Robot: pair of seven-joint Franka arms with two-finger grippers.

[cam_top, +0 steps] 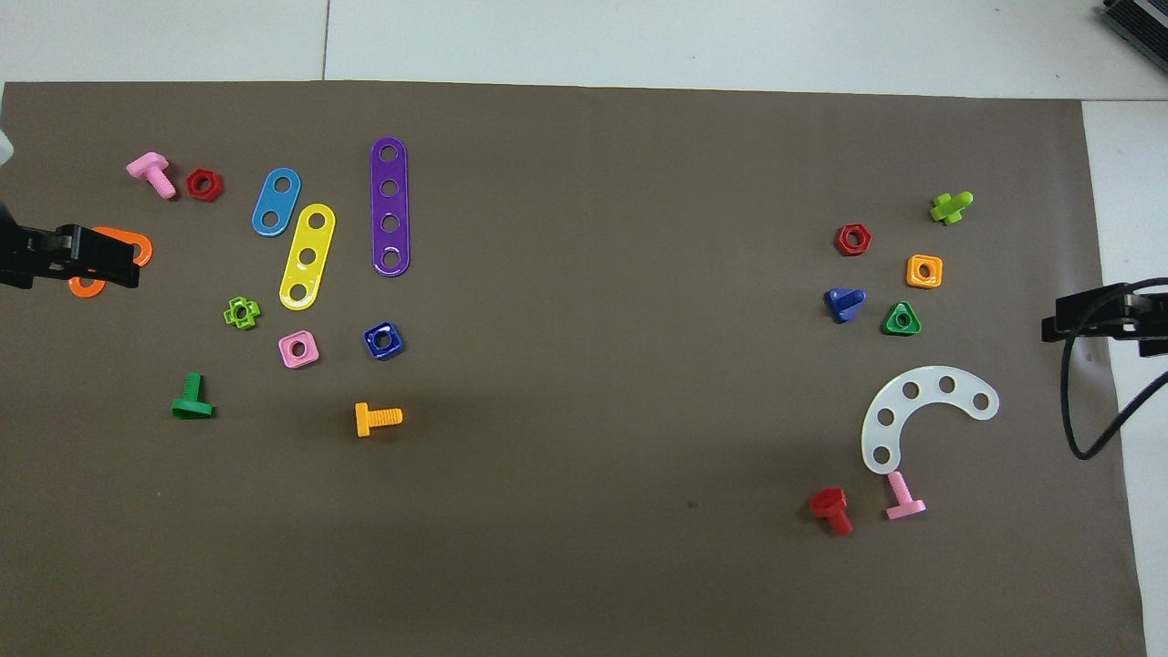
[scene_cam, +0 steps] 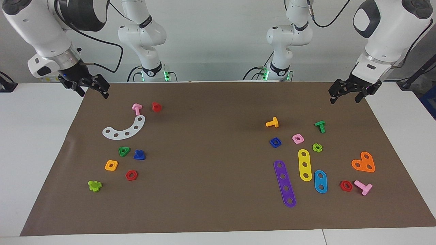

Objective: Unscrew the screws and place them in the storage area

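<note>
The blue screw (scene_cam: 139, 154) (cam_top: 844, 304) with a triangular head lies loose on the brown mat, beside a green triangular nut (scene_cam: 124, 151) (cam_top: 902, 319). It lies in the storage area (scene_cam: 153, 136) (cam_top: 949, 351), the stretch of mat around the white curved strip (scene_cam: 124, 129) (cam_top: 922, 411), at the right arm's end of the table. My right gripper (scene_cam: 93, 92) (cam_top: 1063, 324) hangs open and empty, raised over the mat's edge at that end. My left gripper (scene_cam: 344, 98) (cam_top: 119, 265) hangs open and empty, raised over the mat's edge at the left arm's end.
Around the strip lie an orange square nut (scene_cam: 111, 165), red hexagonal nut (scene_cam: 131, 175), lime screw (scene_cam: 94, 185), pink screw (scene_cam: 137, 109) and red screw (scene_cam: 156, 107). At the left arm's end lie purple (scene_cam: 284, 183), yellow and blue bars, several nuts and screws, and an orange heart plate (scene_cam: 363, 162).
</note>
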